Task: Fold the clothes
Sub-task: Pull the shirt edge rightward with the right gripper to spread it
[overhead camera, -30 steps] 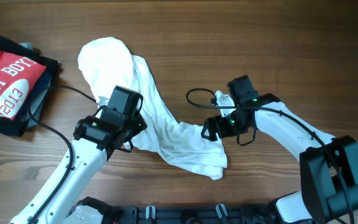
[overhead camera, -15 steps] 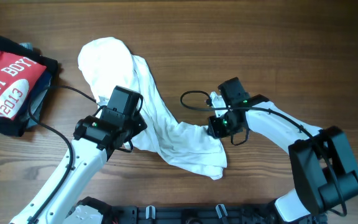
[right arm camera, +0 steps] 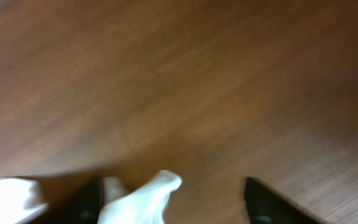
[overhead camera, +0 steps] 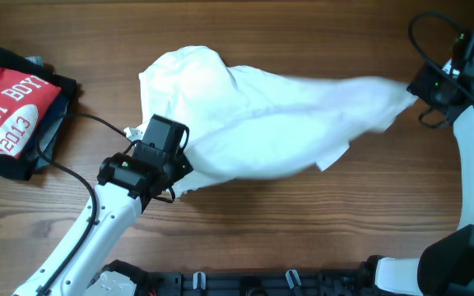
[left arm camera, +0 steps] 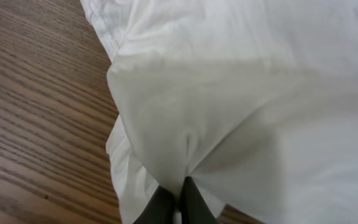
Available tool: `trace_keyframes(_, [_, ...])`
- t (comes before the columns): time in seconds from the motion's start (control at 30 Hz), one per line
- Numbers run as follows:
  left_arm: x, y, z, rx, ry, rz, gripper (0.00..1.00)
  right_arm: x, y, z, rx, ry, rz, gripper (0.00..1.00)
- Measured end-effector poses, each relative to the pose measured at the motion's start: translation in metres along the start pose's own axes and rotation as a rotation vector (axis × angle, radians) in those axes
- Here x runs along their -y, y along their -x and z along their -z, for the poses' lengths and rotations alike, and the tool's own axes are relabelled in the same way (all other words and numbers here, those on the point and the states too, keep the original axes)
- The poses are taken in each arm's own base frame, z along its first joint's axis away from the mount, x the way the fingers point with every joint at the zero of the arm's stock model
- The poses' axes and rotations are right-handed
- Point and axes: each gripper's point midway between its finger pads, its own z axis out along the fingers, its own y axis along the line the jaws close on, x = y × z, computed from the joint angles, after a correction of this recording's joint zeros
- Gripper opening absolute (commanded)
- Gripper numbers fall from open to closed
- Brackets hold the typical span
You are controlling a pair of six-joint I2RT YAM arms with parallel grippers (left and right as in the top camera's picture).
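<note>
**Item:** white garment (overhead camera: 278,115), lying stretched across the middle of the worktop (overhead camera: 303,238), unfolded and blurring toward its right end.

**Left claw** (left arm camera: 178,200): pinching tight on the garment's near edge.

**Right claw** (right arm camera: 173,190): fingers standing well apart, a cloth tip showing between them, seemingly gripping nothing.

**Red printed shirt** (overhead camera: 11,103): sitting atop dark clothes at the left edge, looking already folded.

**Progress:** spreading is under way; flattening and every fold of the white piece are remaining.
</note>
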Motion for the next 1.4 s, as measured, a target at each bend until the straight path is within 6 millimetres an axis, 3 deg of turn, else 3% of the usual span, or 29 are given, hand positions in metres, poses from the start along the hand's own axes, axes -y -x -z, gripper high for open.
trace_keyframes(0.1, [0.0, 0.0, 0.0, 0.0, 0.0, 0.0, 0.04, 0.0, -0.013, 0.0, -0.055, 0.0, 0.026, 0.81])
trace_keyframes(0.17, [0.0, 0.0, 0.0, 0.0, 0.0, 0.0, 0.04, -0.007, -0.036, 0.003, -0.15, 0.05, 0.071, 0.79])
trace_keyframes(0.27, [0.0, 0.0, 0.0, 0.0, 0.0, 0.0, 0.04, -0.03, -0.094, 0.008, -0.358, 0.18, 0.159, 0.79])
trace_keyframes(0.3, [0.001, 0.001, 0.0, 0.002, -0.003, 0.0, 0.04, -0.045, -0.132, 0.007, -0.464, 0.24, 0.21, 0.79])
trace_keyframes(0.37, [0.002, 0.001, 0.0, 0.006, -0.007, 0.001, 0.04, -0.061, -0.168, -0.003, -0.512, 0.284, 0.274, 0.79])
trace_keyframes(0.43, [0.002, 0.002, 0.0, 0.008, -0.009, 0.001, 0.04, -0.073, -0.217, -0.015, -0.58, 0.316, 0.322, 0.79])
trace_keyframes(0.5, [0.002, 0.002, 0.0, 0.007, -0.009, 0.001, 0.04, -0.073, -0.239, -0.025, -0.601, 0.314, 0.301, 0.79])
trace_keyframes(0.6, [0.003, 0.002, 0.0, 0.01, -0.011, 0.001, 0.04, -0.07, -0.257, -0.038, -0.596, 0.31, 0.257, 0.79])
trace_keyframes(0.63, [0.002, 0.002, 0.0, 0.009, -0.01, 0.001, 0.04, -0.072, -0.258, -0.044, -0.57, 0.323, 0.247, 0.71])
trace_keyframes(0.67, [0.003, 0.002, 0.0, 0.009, -0.011, 0.001, 0.04, -0.071, -0.261, -0.048, -0.562, 0.325, 0.239, 0.45])
trace_keyframes(0.7, [0.003, 0.002, 0.0, 0.009, -0.011, 0.001, 0.04, -0.074, -0.26, -0.052, -0.535, 0.34, 0.227, 0.04])
trace_keyframes(0.8, [0.003, 0.002, 0.0, 0.009, -0.011, 0.001, 0.04, -0.073, -0.265, -0.054, -0.538, 0.341, 0.216, 0.04])
trace_keyframes(0.9, [0.003, 0.002, 0.0, 0.009, -0.01, 0.001, 0.04, -0.054, -0.284, -0.025, -0.7, 0.267, 0.2, 0.04])
trace_keyframes(0.97, [0.003, 0.002, 0.0, 0.009, -0.011, 0.001, 0.04, -0.057, -0.257, 0.008, -0.693, 0.256, 0.199, 0.04])
trace_keyframes(1.03, [0.002, 0.002, 0.0, 0.008, -0.01, 0.001, 0.04, -0.075, -0.193, 0.052, -0.542, 0.301, 0.223, 0.04])
trace_keyframes(1.07, [0.002, 0.002, 0.0, 0.008, -0.009, 0.001, 0.04, -0.084, -0.155, 0.085, -0.447, 0.339, 0.255, 0.04])
trace_keyframes(1.1, [0.002, 0.002, 0.0, 0.008, -0.01, 0.001, 0.04, -0.089, -0.14, 0.099, -0.401, 0.358, 0.268, 0.04])
trace_keyframes(1.13, [0.002, 0.002, 0.0, 0.008, -0.01, 0.001, 0.04, -0.088, -0.136, 0.108, -0.407, 0.358, 0.293, 0.04])
trace_keyframes(1.17, [0.002, 0.002, 0.0, 0.008, -0.01, 0.001, 0.04, -0.088, -0.137, 0.105, -0.421, 0.353, 0.32, 0.04])
trace_keyframes(1.23, [0.002, 0.002, 0.0, 0.008, -0.009, 0.001, 0.04, -0.089, -0.144, 0.073, -0.507, 0.306, 0.367, 0.04])
trace_keyframes(1.33, [0.002, 0.002, 0.0, 0.008, -0.01, 0.001, 0.04, -0.089, -0.159, 0.005, -0.621, 0.227, 0.472, 0.04])
trace_keyframes(1.4, [0.003, 0.002, 0.0, 0.01, -0.013, 0.001, 0.04, -0.107, -0.129, -0.026, -0.462, 0.24, 0.487, 0.04])
